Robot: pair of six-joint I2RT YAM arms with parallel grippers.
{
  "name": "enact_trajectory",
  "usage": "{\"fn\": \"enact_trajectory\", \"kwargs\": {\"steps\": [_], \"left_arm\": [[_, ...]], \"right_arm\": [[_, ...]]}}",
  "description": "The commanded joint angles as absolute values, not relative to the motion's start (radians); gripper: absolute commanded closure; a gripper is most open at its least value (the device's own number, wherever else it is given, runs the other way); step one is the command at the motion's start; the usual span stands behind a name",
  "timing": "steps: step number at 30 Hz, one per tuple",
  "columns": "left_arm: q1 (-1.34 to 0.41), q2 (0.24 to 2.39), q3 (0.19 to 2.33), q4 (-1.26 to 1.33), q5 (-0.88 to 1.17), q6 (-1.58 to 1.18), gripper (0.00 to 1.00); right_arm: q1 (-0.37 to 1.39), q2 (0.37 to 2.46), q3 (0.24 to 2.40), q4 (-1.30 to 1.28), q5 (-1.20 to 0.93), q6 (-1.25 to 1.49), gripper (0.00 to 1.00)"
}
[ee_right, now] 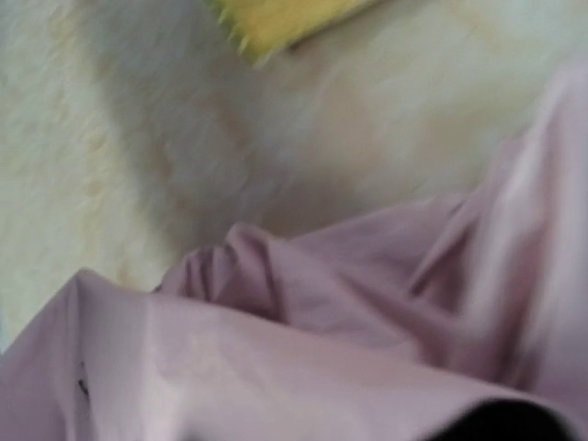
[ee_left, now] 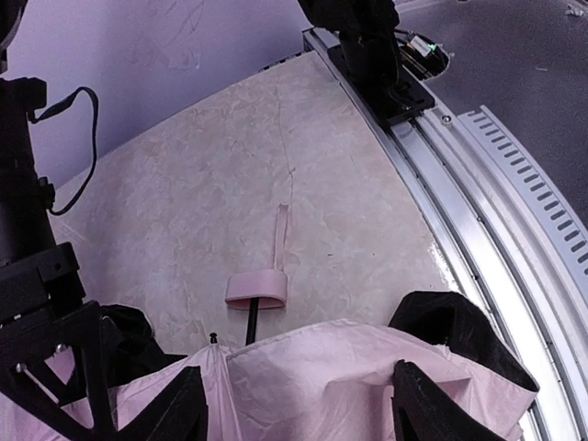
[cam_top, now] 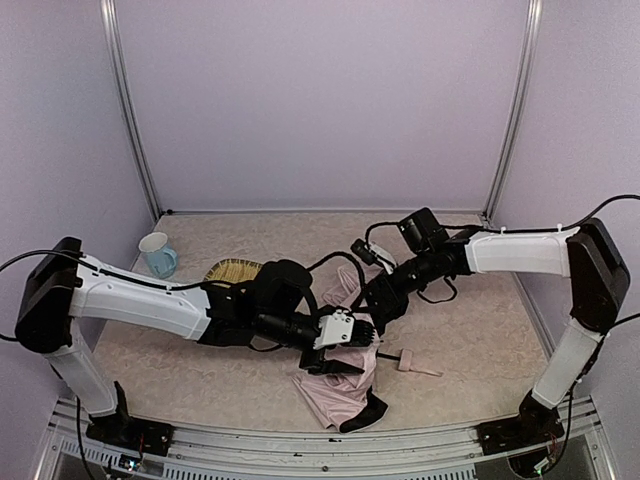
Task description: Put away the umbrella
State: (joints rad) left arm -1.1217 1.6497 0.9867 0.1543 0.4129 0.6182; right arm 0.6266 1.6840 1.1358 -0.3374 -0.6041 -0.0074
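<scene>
Finds the left gripper (ee_left: 299, 375) spread wide, its black fingers (ee_left: 175, 409) set against the cloth of the umbrella (cam_top: 338, 398), nothing pinched between them. Cannot tell how far the right gripper (cam_top: 380, 305) stands open; sees only blurred pink folds beneath it. Places the umbrella on the table (cam_top: 470, 340), just right of the woven yellow tray (cam_top: 232, 270): crumpled matte pink cloth, black lining at the hem, thin black shaft (ee_left: 251, 323), small curved pink handle (ee_left: 257, 289) with a flat strap (ee_left: 282, 234).
</scene>
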Motion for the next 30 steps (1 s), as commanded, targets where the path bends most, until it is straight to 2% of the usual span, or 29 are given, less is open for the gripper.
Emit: {"fn": "enact_trajectory", "kwargs": {"steps": [1, 2, 3, 6, 7, 8, 9, 18, 25, 28, 30], "left_arm": [[-1.133, 1.751, 1.046, 0.088, 0.404, 0.658, 0.35], [-1.133, 1.762, 1.045, 0.086, 0.396, 0.663, 0.38], [-1.135, 1.771, 1.046, 0.086, 0.386, 0.667, 0.43], [-1.141, 1.771, 1.054, 0.079, 0.401, 0.666, 0.73], [-1.145, 1.765, 1.054, 0.078, 0.426, 0.666, 0.85], [-1.150, 1.756, 1.046, 0.078, 0.459, 0.671, 0.95], [-1.154, 1.749, 1.038, 0.080, 0.479, 0.674, 1.00], [-1.162, 1.767, 0.983, 0.007, 0.521, 0.682, 1.00], [-1.186, 1.824, 0.961, -0.036, 0.470, 0.708, 1.00], [-1.187, 1.812, 0.963, -0.064, 0.498, 0.686, 0.85], [-1.187, 1.783, 0.933, -0.041, 0.511, 0.680, 0.74]], "right_arm": [[0.636, 1.751, 1.111, -0.238, -0.732, 0.111, 0.38], [0.636, 1.764, 1.112, -0.226, -0.750, 0.122, 0.44], [0.637, 1.774, 1.112, -0.208, -0.776, 0.130, 0.56], [0.635, 1.783, 1.117, -0.149, -0.831, 0.165, 0.92], [0.633, 1.782, 1.124, -0.136, -0.817, 0.175, 1.00], [0.628, 1.780, 1.140, -0.129, -0.787, 0.187, 1.00], [0.618, 1.778, 1.152, -0.121, -0.753, 0.202, 1.00], [0.561, 1.821, 1.281, -0.084, -0.561, 0.265, 1.00], [0.563, 1.886, 1.224, -0.056, -0.506, 0.305, 1.00], [0.573, 1.891, 1.178, -0.040, -0.520, 0.322, 0.98], [0.586, 1.881, 1.143, -0.020, -0.534, 0.339, 0.86]]}}
